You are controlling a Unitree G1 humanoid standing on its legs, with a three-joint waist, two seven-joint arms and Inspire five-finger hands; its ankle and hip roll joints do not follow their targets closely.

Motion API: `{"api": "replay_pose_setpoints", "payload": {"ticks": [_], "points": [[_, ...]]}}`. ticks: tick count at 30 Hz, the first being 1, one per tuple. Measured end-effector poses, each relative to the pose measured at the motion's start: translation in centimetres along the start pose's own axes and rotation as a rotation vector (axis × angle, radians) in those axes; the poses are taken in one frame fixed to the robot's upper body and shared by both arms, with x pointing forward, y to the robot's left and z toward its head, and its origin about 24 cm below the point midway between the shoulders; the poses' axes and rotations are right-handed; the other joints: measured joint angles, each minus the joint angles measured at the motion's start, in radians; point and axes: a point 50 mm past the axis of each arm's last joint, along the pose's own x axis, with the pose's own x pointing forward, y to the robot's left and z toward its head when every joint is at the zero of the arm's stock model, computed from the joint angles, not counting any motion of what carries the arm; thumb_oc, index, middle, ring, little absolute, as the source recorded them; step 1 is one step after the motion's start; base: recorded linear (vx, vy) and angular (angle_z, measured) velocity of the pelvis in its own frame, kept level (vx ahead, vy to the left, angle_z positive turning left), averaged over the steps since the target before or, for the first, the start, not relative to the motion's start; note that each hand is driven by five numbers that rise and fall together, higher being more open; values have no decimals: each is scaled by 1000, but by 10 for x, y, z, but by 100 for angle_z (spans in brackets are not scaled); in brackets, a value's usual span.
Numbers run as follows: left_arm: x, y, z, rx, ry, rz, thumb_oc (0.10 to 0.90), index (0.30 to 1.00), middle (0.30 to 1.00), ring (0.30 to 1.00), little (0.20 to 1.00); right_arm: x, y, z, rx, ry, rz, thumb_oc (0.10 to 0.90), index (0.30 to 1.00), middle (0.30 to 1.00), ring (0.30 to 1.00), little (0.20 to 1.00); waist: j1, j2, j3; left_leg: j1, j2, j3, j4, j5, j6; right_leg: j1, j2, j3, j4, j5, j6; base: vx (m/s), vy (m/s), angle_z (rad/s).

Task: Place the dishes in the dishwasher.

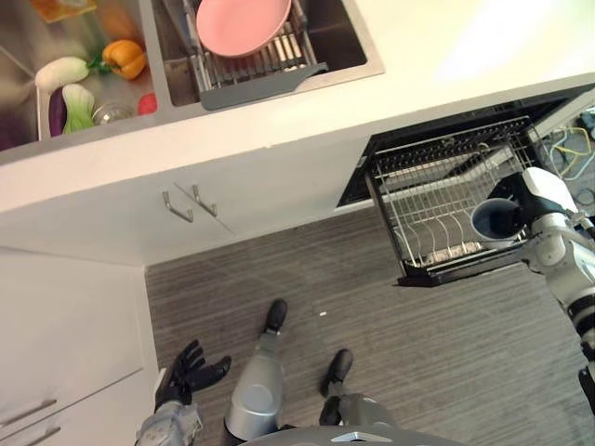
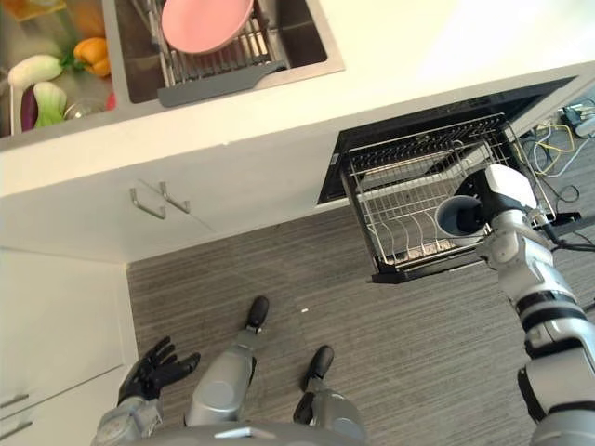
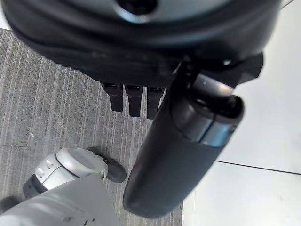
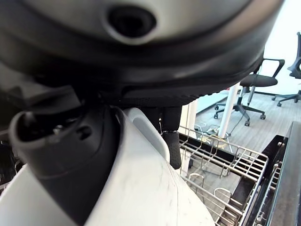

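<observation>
A grey-blue cup (image 1: 495, 220) hangs over the front right corner of the pulled-out dishwasher rack (image 1: 437, 200), its mouth turned up. My right hand (image 2: 507, 186) is shut on the cup; in the right wrist view the thumb (image 4: 61, 155) presses on the cup's pale side (image 4: 146, 193) and the fingers (image 4: 172, 141) curl round its far side. A pink plate (image 1: 244, 23) stands in the wire drainer (image 1: 256, 70) in the sink. My left hand (image 1: 186, 372) hangs low by the white cabinets, open, fingers spread.
The rack's wire tines (image 2: 409, 232) stand in rows. Vegetables (image 1: 93, 74) lie in the sink's left basin. The white counter (image 1: 279, 121) runs across, with cabinet handles (image 1: 186, 203) below. Office chairs (image 4: 254, 89) stand beyond the rack. Grey striped floor (image 1: 372, 316) lies in front.
</observation>
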Motion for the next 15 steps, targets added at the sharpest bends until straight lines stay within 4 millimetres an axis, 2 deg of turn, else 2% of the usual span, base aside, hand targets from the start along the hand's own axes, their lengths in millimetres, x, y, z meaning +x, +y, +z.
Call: {"api": "replay_pose_setpoints", "payload": {"ticks": [2, 7, 8, 9, 15], "points": [[4, -2, 8, 1, -24, 1, 800, 900, 900, 900, 900, 4, 6, -1, -38, 24, 49, 400, 300, 300, 300, 300, 19, -5, 7, -5, 0, -4, 0, 2, -2, -3, 1, -3, 0, 0, 0, 17, -16, 7], [9, -2, 11, -1, -36, 26, 800, 900, 900, 900, 900, 7, 16, 9, 16, 29, 66, 400, 300, 300, 300, 300, 29, -14, 10, -7, 0, -11, 1, 2, -3, -2, 3, -7, 0, 0, 0, 20, -20, 4], [10, -3, 13, -2, -40, 26, 800, 900, 900, 900, 900, 7, 18, 11, 21, 24, 73, 562, 542, 542, 542, 542, 31, -18, 12, -7, 1, -13, 1, 2, -3, -1, 4, -7, 0, 0, 0, 0, 0, 0], [10, -4, 13, -1, -43, 23, 800, 900, 900, 900, 900, 7, 20, 13, 25, 21, 77, 800, 900, 900, 900, 900, 33, -21, 13, -7, 1, -14, 1, 5, -8, 0, 5, -7, 0, 0, 0, 10, -18, 3], [13, -6, 18, 13, -55, 25, 800, 900, 900, 900, 900, 11, 27, 18, 29, 41, 104, 800, 900, 900, 900, 900, 46, -24, 14, 1, 3, -25, 1, 13, -14, 13, 6, -13, 0, 0, 0, 4, -9, 4]]}}
